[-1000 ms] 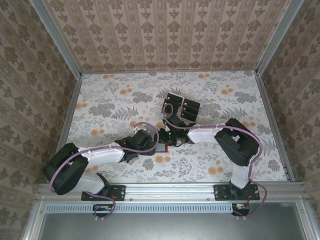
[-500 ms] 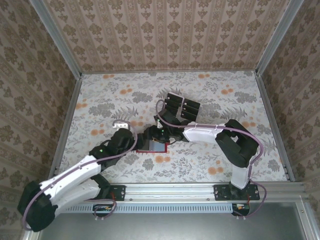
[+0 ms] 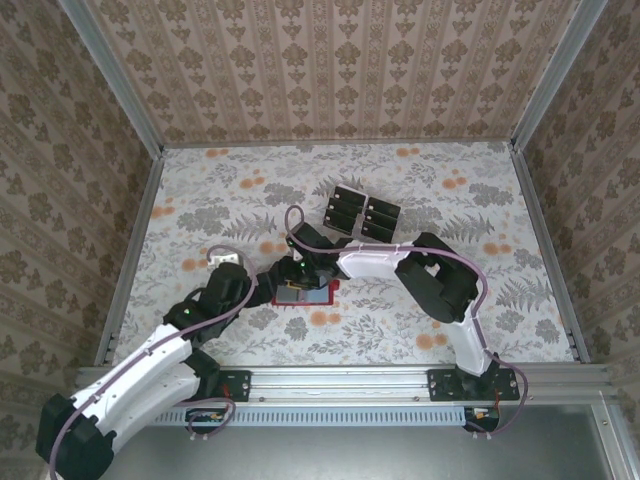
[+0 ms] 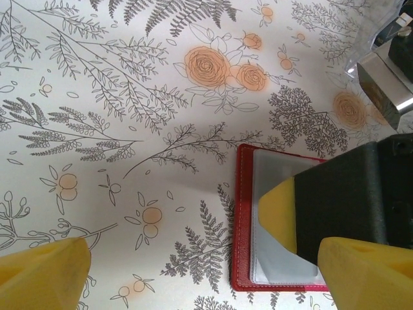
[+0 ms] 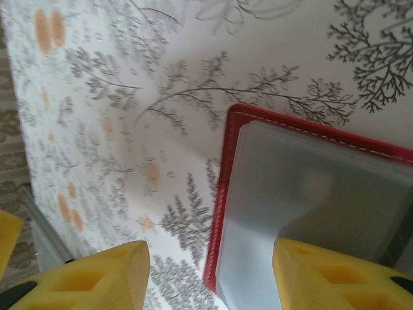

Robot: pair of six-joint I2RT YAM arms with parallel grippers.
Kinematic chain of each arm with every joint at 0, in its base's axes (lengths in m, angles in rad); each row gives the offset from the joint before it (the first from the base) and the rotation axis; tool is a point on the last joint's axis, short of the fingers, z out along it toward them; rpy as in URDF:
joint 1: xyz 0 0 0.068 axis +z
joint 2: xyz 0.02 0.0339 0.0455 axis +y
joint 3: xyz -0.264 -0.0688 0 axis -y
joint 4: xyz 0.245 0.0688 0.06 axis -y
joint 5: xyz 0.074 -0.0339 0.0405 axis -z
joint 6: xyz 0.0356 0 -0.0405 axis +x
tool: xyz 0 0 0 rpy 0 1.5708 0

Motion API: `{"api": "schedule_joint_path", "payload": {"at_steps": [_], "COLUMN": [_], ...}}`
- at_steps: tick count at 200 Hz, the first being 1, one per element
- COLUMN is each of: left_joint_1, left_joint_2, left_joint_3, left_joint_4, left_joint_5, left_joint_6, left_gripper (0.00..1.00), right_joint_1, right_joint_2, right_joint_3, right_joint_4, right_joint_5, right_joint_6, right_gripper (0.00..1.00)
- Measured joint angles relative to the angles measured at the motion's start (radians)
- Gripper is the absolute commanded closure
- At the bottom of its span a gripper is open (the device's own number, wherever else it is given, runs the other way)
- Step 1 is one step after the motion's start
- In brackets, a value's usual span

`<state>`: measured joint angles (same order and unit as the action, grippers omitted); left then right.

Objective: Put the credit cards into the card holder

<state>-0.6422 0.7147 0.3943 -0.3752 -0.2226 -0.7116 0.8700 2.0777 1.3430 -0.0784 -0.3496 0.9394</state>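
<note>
Just above the card holder (image 4: 241,213), the right pincer (image 5: 208,258) hovers with its jaws part-way apart and nothing between them. In the left wrist view, one of its yellow fingertips (image 4: 279,216) looks to rest on the greyish clear pocket. Just beside the card holder, on its left, the left pincer (image 4: 203,252) stands at its widest and empty, low over the counter (image 3: 200,200). The card holder lies open and flat, pocket side up; I cannot tell whether a card sits inside that pocket. Beyond the card holder and apart from it, the black credit cards (image 3: 360,212) stand grouped in rows, several of them. I judge the task barely begun: most cards, perhaps all, are yet to be carried over and slipped in.
</note>
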Motion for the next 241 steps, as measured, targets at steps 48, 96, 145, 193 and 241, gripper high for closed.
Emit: {"api": "schedule_joint_path", "payload": {"at_steps": [48, 96, 145, 193, 241], "left_joint_1": [0.026, 0.035, 0.035, 0.035, 0.035], "left_joint_2": [0.001, 0.056, 0.169, 0.262, 0.307], "left_joint_3": [-0.011, -0.011, 0.011, 0.087, 0.113], "left_joint_4": [0.000, 0.010, 0.032, 0.042, 0.047], "left_joint_5": [0.035, 0.062, 0.082, 0.090, 0.091], "left_joint_6": [0.000, 0.009, 0.032, 0.055, 0.063], "left_gripper": [0.00, 0.00, 0.00, 0.00, 0.00], "right_joint_1": [0.000, -0.021, -0.148, -0.269, -0.282], "right_joint_2": [0.008, -0.031, -0.249, -0.315, -0.254], "right_joint_3": [0.032, 0.046, 0.076, 0.177, 0.242], "right_joint_4": [-0.028, -0.079, -0.236, -0.496, -0.702], "right_joint_5": [0.001, 0.001, 0.051, 0.238, 0.481], "right_joint_6": [-0.002, -0.050, -0.215, -0.502, -0.743], "right_gripper": [0.46, 0.46, 0.46, 0.48, 0.52]}}
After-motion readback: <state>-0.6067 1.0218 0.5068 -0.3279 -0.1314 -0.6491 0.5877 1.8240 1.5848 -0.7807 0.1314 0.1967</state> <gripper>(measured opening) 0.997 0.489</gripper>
